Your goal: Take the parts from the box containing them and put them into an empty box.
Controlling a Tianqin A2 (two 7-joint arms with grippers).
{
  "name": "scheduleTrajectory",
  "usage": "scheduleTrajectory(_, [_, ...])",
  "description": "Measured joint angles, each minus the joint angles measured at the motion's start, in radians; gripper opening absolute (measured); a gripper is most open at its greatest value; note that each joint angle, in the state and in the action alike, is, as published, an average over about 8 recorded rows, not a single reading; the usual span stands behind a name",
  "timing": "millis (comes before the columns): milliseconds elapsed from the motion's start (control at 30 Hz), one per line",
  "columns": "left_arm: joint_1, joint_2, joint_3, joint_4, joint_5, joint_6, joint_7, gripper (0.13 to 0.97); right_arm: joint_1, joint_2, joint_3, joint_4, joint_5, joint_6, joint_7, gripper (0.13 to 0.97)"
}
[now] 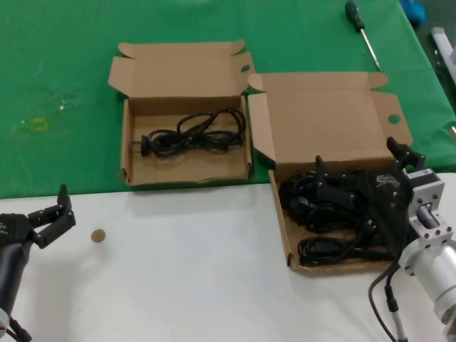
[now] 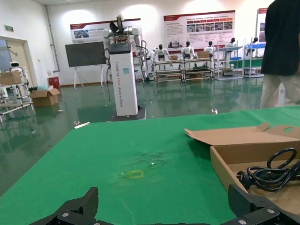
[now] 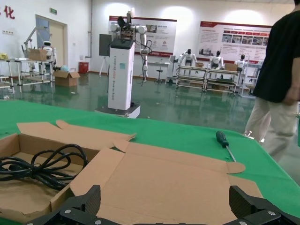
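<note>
Several black power cords lie piled in the wider cardboard box on the right, whose plain lid stands open behind it. My right gripper hangs open just above that pile, holding nothing; in the right wrist view its fingertips frame the lid. The narrower box to the left holds one looped cord, also visible in the left wrist view as a cord. My left gripper waits open over the white table at the near left, clear of both boxes.
A green-handled screwdriver lies on the green cloth behind the right box. A small brown disc sits on the white table near my left gripper. A yellowish mark is on the cloth at far left. A person stands beyond the table.
</note>
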Motion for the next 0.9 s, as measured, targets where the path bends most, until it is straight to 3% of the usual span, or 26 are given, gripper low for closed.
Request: scheduleTrajectory(900, [0.000, 0.000, 0.000, 0.000, 0.000, 0.000, 0.000, 0.966, 0.000, 0.000, 0.000, 0.000, 0.000, 0.000, 0.000, 0.966])
